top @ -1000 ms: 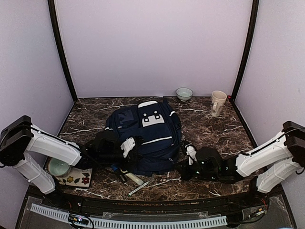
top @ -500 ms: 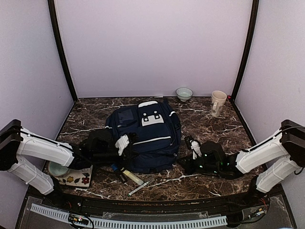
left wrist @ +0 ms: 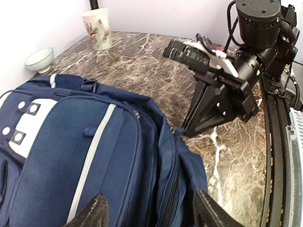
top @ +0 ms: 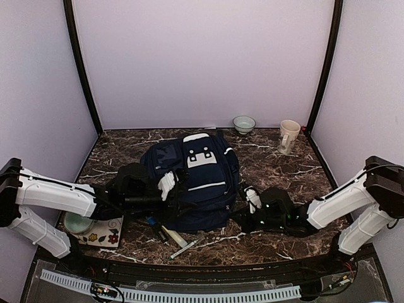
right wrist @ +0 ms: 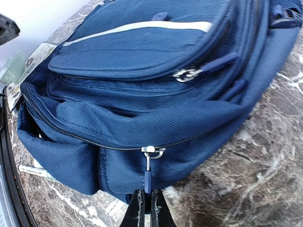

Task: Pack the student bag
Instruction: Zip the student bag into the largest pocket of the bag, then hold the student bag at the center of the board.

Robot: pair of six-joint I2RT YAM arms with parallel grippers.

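- Right hand [right wrist: 145, 201], clamped on the dark blue zipper pull [right wrist: 147, 182], sits at the near-right corner of the large navy fabric student bag [top: 196, 180]; the zip line runs leftward.
- Left hand [left wrist: 150, 212] gapes wide over the bag's left side.

Plain pale lilac walls [top: 202, 63] close in three sides, meeting at slim black corner posts [top: 82, 69]. The surface [top: 284, 173] is dark brown marble veined with white, under soft, even light.
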